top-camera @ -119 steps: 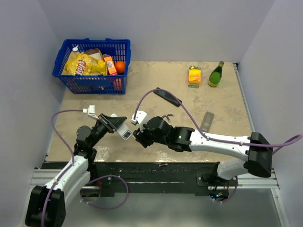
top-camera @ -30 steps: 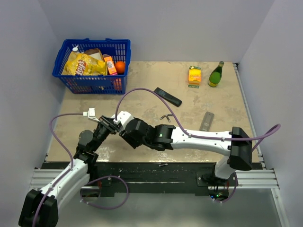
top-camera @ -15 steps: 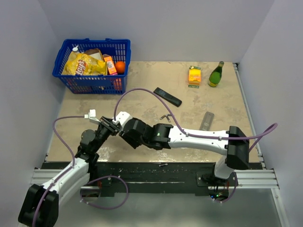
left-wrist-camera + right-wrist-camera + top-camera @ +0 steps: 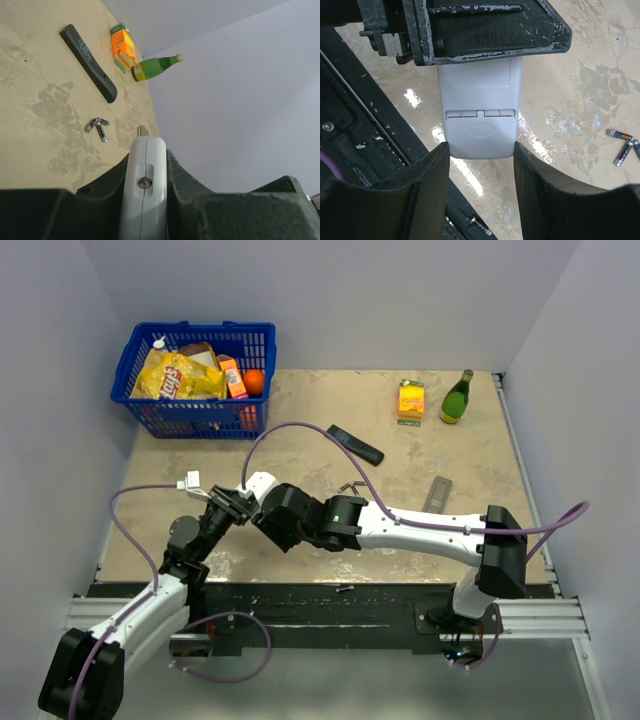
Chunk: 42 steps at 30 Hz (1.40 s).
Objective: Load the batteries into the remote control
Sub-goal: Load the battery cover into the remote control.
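A light grey remote control (image 4: 480, 115) is held above the table's near left, with my left gripper (image 4: 232, 508) shut on it. The left wrist view shows its thin edge (image 4: 145, 200) squeezed between the dark fingers. My right gripper (image 4: 481, 146) has its two fingers pressed on both sides of the remote's end, by the closed ridged battery cover (image 4: 481, 131). Three batteries (image 4: 350, 487) lie loose on the tan table to the right, also seen as batteries (image 4: 622, 147) in the right wrist view.
A black remote (image 4: 354, 444) lies mid-table. A flat grey piece (image 4: 437, 496) lies to the right. A blue basket (image 4: 200, 328) of groceries stands at the back left. An orange box (image 4: 411, 398) and a green bottle (image 4: 457, 397) stand at the back right. One small battery (image 4: 343, 589) lies on the black base.
The right gripper has come left from mid-table and now sits on the remote's end. Over the last second both arms have barely moved.
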{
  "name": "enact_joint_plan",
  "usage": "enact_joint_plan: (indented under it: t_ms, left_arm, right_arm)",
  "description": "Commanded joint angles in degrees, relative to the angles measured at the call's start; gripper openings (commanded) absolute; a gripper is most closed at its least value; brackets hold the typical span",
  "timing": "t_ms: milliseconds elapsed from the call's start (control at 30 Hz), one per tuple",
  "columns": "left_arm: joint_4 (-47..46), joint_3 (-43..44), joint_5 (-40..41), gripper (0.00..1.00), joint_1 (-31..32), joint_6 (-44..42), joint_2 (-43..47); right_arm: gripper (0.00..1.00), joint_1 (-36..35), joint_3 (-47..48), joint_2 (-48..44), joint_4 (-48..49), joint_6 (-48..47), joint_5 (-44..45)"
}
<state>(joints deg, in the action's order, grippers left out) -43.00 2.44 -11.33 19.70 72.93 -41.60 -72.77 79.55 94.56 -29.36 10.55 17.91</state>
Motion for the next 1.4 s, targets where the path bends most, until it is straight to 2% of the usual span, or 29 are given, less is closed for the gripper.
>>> enact_joint_plan:
  t_ms: [0,433,567,900,1367]
  left_arm:
    - [-10.0,-0.2,-2.6,0.00,0.7,1.6,1.0]
    - [-13.7,-2.3,-3.3,0.00,0.7,5.6,-0.3]
    - [-11.1,-2.1,-3.5,0.00,0.7,6.9,-0.6]
    - [-11.8,-1.7,-4.2,0.00,0.7,6.6,-0.8]
    - [-10.8,-1.3,-4.1,0.00,0.7,7.6,-2.0]
  right_arm:
    - [0.49,0.9,2.5,1.2,-0.9,1.4,-1.1]
    - [0.54,2.2,3.3,1.1,-1.6,1.2,-1.1]
    - [0.54,2.4,3.3,0.8,-1.8,1.1,-0.7]
    - [0.56,2.6,3.4,0.8,-2.3,0.8,-1.3]
    - [0.64,3.1,4.3,1.2,-2.7,0.4,-1.7]
